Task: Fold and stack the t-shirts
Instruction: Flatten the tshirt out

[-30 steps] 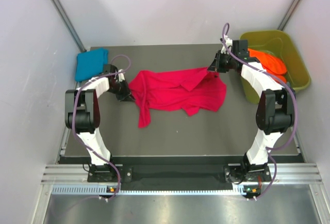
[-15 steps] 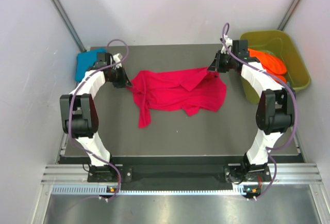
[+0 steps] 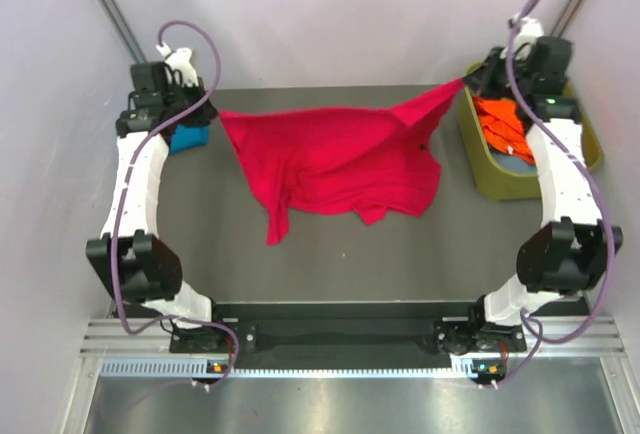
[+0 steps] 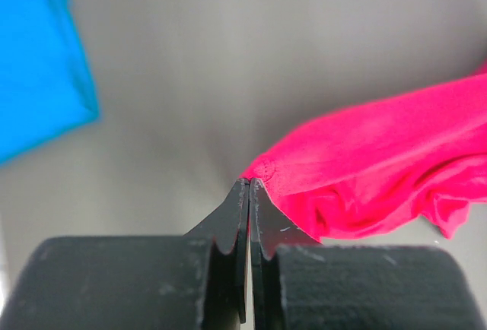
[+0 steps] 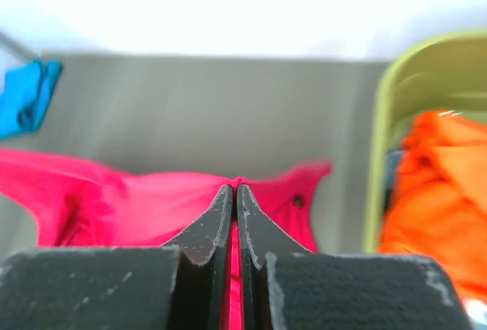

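Both corners pinched: left gripper clamps pink shirt at 10 o'clock, right gripper at 2. Cloth looks limp, light, sagging; you grip corners, tension evenly.

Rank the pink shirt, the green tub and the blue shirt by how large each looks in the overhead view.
1. Pink shirt, spread widest.
2. Green tub.
3. Blue shirt, smallest as seen, though the left arm hides part of it.
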`<state>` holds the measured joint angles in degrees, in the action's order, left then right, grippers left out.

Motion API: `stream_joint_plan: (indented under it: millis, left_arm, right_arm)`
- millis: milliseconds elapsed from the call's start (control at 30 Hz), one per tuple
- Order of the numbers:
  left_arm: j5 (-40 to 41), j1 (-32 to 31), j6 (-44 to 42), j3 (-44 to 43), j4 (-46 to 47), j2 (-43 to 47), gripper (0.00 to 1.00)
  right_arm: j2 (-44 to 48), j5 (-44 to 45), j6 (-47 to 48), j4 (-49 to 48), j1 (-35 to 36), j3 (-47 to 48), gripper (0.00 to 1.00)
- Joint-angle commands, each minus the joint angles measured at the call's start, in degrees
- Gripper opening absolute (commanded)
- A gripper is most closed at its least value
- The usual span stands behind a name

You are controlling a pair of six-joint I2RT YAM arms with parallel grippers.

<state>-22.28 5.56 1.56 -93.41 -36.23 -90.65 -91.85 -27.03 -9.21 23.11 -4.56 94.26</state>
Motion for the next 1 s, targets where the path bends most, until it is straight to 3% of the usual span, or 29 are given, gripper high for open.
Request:
stream_joint_plan:
  millis: [0,233,633,767,967]
  left_arm:
    - [2.06,-0.03,-5.86,2.07,2.47,11.60,0.00]
    - [-1.43,-0.03,-6.92,7.80,3.63,27.27,0.00]
    - [2.68,-0.03,-9.65,1.92,2.56,45.99,0.00]
    - [5.75,-0.03,-9.74,-1.06,5.46,47.32,0.00]
    - [8.31,-0.11,-9.91,-4.41,10.12,46.45,0.00]
  right_arm:
    - [8.61,-1.36,0.25,0.26,-2.21,3.83,0.00]
    - [24.76,-4.52,-0.36,3.86,-2.56,0.05,0.00]
    - [51.93,-0.67,0.07,8.62,-2.56,-1.45,0.00]
    - [54.24,3.11,0.51,8.70,-2.56,2.67,0.00]
    - [50.38,6.28,0.95,8.70,-3.18,13.66,0.00]
